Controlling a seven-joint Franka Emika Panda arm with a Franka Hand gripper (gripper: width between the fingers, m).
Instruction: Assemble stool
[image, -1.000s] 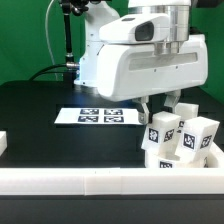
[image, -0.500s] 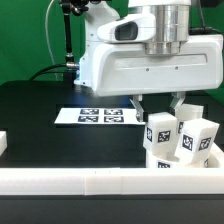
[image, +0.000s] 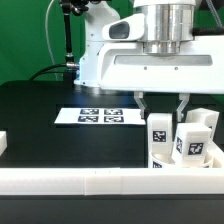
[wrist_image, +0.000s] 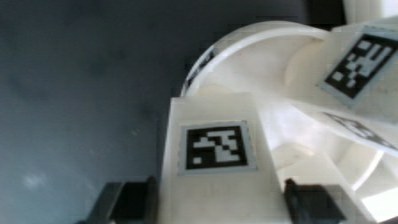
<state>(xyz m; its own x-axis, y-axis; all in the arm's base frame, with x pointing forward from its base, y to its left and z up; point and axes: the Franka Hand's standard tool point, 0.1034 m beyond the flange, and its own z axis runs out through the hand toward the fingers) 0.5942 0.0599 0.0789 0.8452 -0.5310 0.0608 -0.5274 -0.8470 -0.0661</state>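
The round white stool seat (image: 170, 163) lies at the exterior view's right, against the white border rail; it also shows in the wrist view (wrist_image: 267, 50). Three tagged white legs stand on it. My gripper (image: 163, 108) is over the left leg (image: 160, 135), one finger on each side. In the wrist view that leg (wrist_image: 222, 140) fills the gap between my fingers (wrist_image: 128, 200), and my gripper (wrist_image: 221, 202) is shut on it. A second leg (image: 192, 142) stands beside it and a third (image: 204, 118) behind. Another leg's tag (wrist_image: 365, 55) shows in the wrist view.
The long white border rail (image: 100, 180) runs along the front of the black table. The marker board (image: 100, 116) lies flat behind the middle. A small white part (image: 3, 142) sits at the exterior view's left edge. The arm's white body fills the upper right.
My gripper has turned about its axis, so both fingers now show either side of the leg. The legs looked tilted before and now stand more upright.
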